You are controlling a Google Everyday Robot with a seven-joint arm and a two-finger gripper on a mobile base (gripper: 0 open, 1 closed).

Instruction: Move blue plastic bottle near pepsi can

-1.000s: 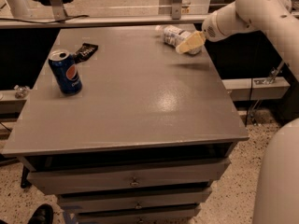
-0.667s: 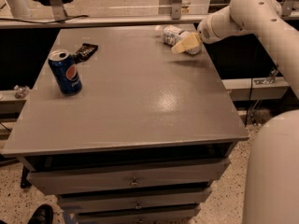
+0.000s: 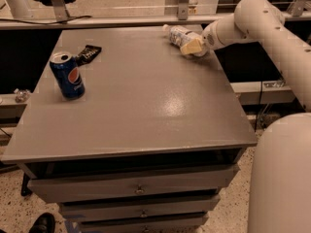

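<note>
The blue plastic bottle point(image 3: 176, 32) lies on its side at the far right of the grey table point(image 3: 141, 106), white cap pointing left. My gripper point(image 3: 192, 46) comes in from the right on the white arm point(image 3: 252, 18) and sits at the bottle's near end, touching or overlapping it. The pepsi can point(image 3: 68, 75) stands upright, slightly tilted in view, at the table's left side, far from the bottle.
A small flat black wrapper point(image 3: 88, 54) lies just behind the can. The table has drawers point(image 3: 138, 188) below its front edge. A rail point(image 3: 121, 21) runs behind the table. The robot's white body point(image 3: 282, 178) fills the lower right.
My gripper has moved left along the table's far edge and now reaches the bottle's near end. The bottle and the can have not moved.
</note>
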